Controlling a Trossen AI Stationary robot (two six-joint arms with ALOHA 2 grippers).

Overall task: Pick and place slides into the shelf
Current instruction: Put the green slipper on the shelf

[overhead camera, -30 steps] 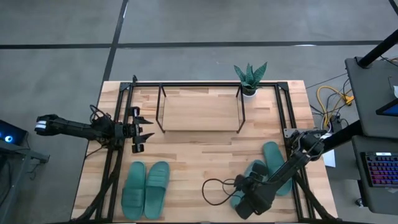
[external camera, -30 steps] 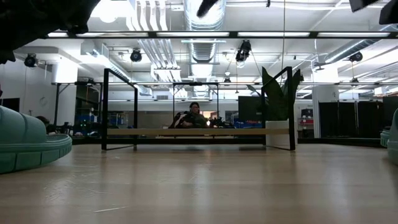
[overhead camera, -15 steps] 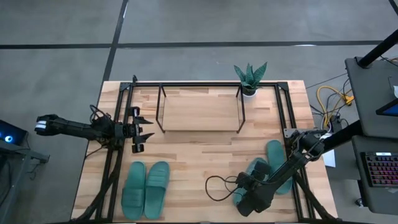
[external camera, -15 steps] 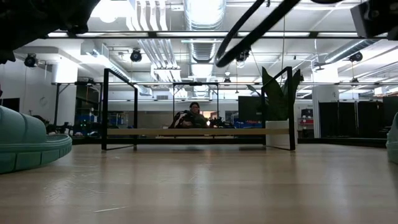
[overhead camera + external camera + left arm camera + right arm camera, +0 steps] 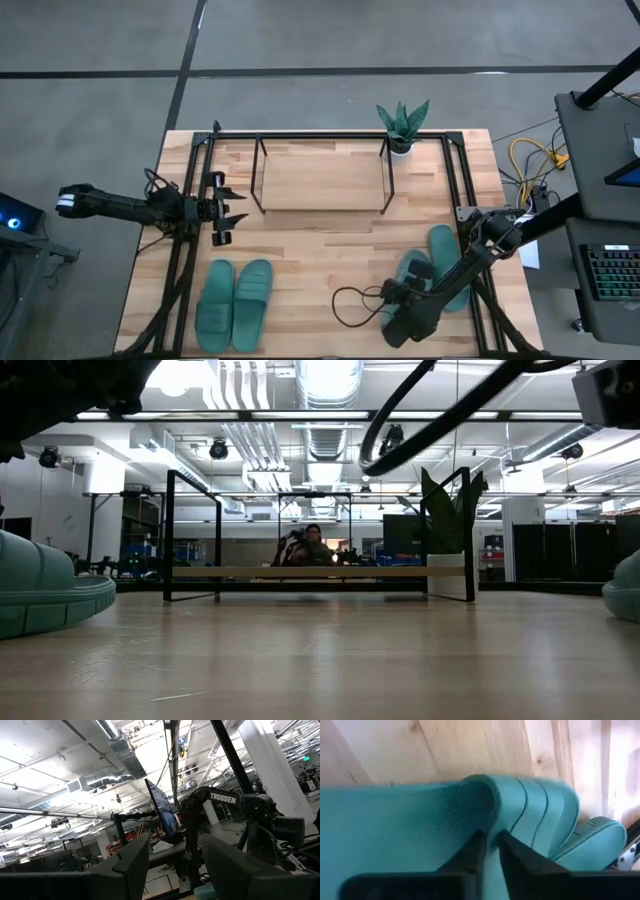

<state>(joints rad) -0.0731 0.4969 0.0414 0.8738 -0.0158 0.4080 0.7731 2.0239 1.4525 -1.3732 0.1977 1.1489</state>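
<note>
Light wood table [image 5: 330, 230] under a black frame [image 5: 190, 200], grey concrete floor all round. Four teal slides noted, all on the near part of the table and none on the shelf. Left pair of slides [image 5: 233, 303] lying side by side, soles down, untouched, near the table's left front. Right pair of slides [image 5: 436, 272] at the right front, close against each other, one partly under the right arm. Right gripper [image 5: 489, 851] down on the strap of one right-hand slide [image 5: 410, 820], fingers drawn narrow and pinching a fold of the strap edge between them; second slide of that pair [image 5: 592, 837] just beside. Shelf [image 5: 322, 175] at the table's far middle, black rod legs, wood board bare, well apart from both pairs. Left gripper [image 5: 225, 210] hanging off the shelf's left end, fingers apart, nothing between them. Potted plant [image 5: 402, 125] at the far right corner of the shelf. Right gripper's own black cable [image 5: 350, 305] looped in the air beside it. Person [image 5: 312, 546] seated far behind the shelf in the low view.
</note>
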